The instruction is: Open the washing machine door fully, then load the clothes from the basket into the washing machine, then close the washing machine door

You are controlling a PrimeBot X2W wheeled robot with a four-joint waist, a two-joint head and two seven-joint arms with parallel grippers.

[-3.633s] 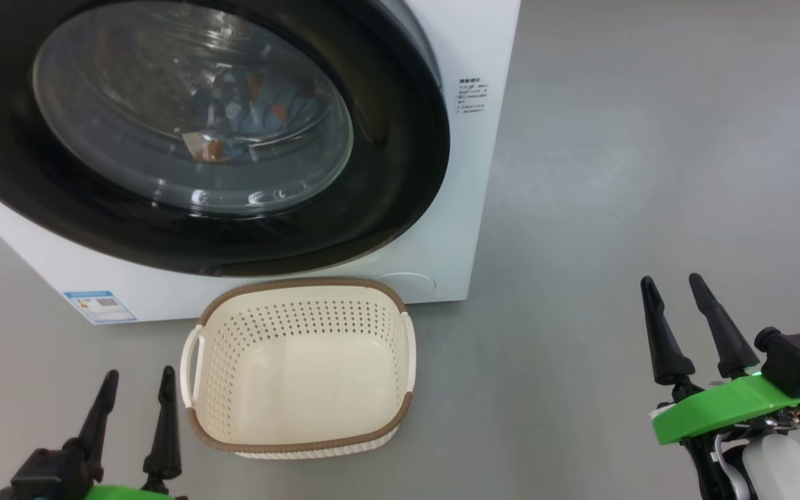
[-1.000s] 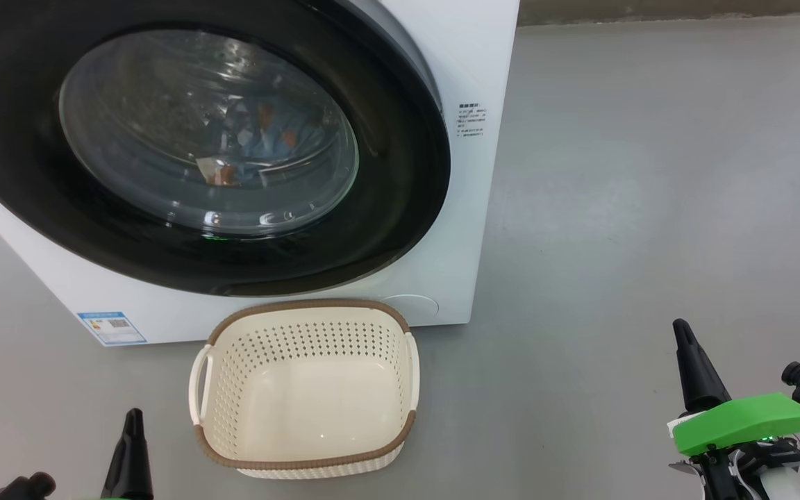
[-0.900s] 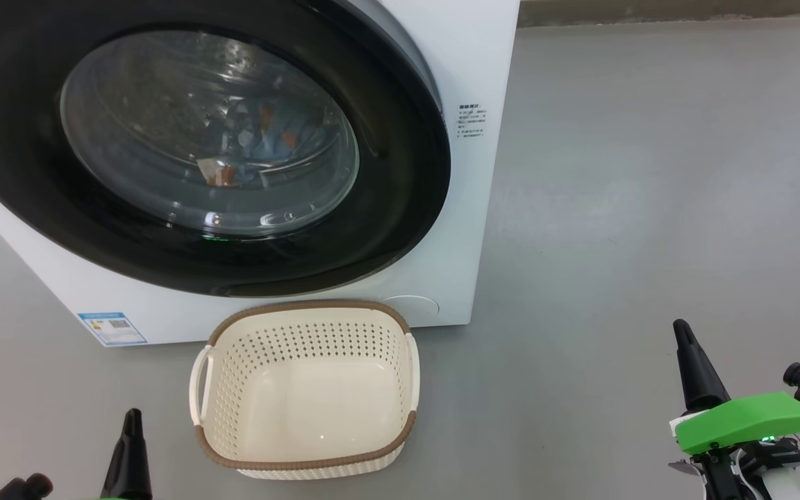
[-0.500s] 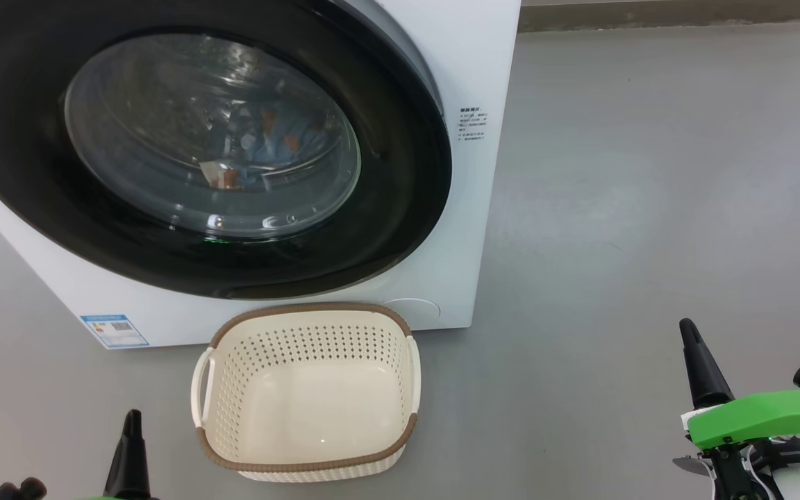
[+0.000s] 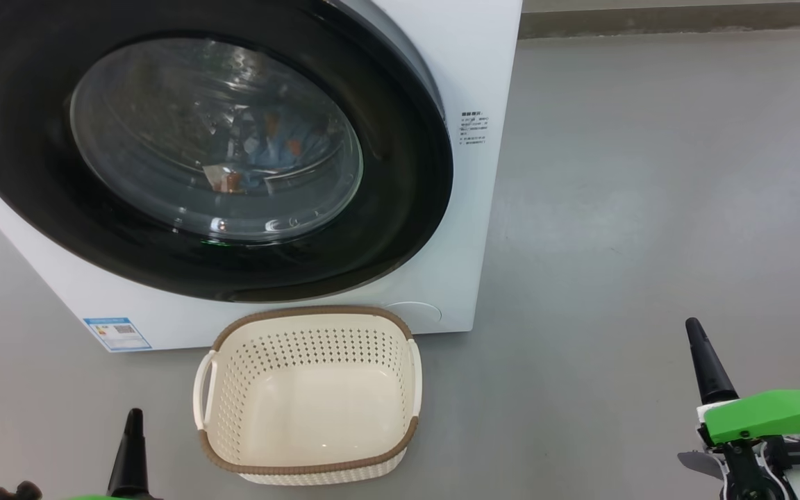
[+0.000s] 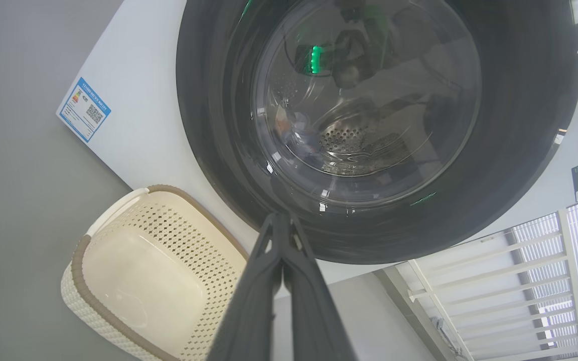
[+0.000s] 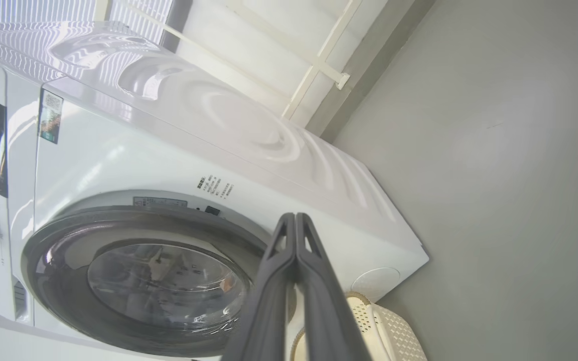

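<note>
Door [image 5: 400,173] looks flush, clothes [image 5: 271,146] inside, basket [image 5: 311,310] bare on the floor against the washer [image 5: 473,62]. Left claw [image 5: 135,414] and right claw [image 5: 692,324] are clenched on nothing. I'd confirm the latch before retreating.

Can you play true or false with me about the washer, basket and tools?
The door is shut. True.
The basket is full. False: it is empty; the clothes lie inside the washer.
The basket stands on the floor before the washer. True.
The left tool is open. False: it is shut.
The right tool holds the basket. False: it is shut, holding nothing.
</note>
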